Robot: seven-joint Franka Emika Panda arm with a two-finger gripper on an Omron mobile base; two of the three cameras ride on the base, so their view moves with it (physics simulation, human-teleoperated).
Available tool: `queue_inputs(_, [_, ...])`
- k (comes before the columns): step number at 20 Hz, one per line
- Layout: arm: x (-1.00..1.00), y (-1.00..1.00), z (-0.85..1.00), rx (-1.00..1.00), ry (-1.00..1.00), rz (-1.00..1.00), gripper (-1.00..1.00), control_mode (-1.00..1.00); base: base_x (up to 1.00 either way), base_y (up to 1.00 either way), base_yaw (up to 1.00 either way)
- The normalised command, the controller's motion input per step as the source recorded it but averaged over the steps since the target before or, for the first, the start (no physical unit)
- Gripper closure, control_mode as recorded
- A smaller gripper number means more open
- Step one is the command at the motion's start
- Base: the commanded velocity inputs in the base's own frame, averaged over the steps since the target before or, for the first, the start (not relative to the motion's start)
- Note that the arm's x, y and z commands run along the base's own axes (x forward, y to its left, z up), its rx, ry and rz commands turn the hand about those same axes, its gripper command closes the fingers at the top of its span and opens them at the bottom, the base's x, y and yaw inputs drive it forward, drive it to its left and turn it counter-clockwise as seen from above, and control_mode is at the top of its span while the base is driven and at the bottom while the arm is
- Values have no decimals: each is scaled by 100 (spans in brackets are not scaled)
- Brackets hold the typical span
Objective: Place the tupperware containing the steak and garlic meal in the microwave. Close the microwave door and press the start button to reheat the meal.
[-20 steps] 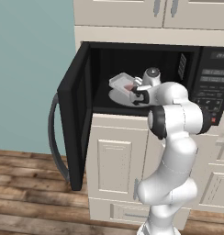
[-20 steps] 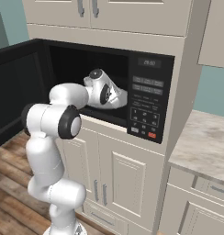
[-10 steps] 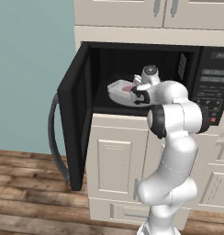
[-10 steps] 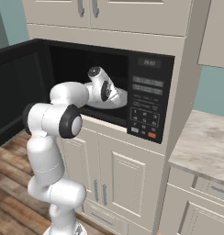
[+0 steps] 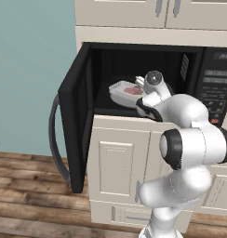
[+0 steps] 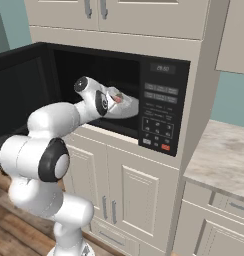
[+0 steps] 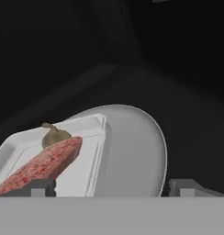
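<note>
microwave [image 6: 164, 107] panel, display digits unreadable, tupperware [image 5: 124, 91] unlabelled

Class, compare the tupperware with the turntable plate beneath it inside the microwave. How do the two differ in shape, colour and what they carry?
The tupperware is rectangular with rounded corners and a raised rim; the turntable plate is round and flat. The tupperware is translucent white, the plate plain grey. The tupperware carries the steak and a small garlic piece; the plate carries the tupperware, which overhangs one side of it. Both are pale, shallow and lie level in the dark cavity.
</note>
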Motion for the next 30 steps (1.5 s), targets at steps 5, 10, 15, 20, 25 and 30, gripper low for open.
queue_inputs(5, [-95,35,94,-12,-9,16,-100,-100,0,0,0])
queue_inputs(10, [-100,26,55,-23,-2,39,-100,-100,0,0,0])
queue_inputs(15, [-100,15,73,-36,0,40,-100,-100,0,0,0])
queue_inputs(20, [-100,11,95,-44,1,36,-100,-100,0,0,0])
queue_inputs(25, [-100,17,70,-45,7,23,-100,-100,0,0,0])
queue_inputs(30, [-100,25,42,-44,10,12,-100,-100,0,0,0])
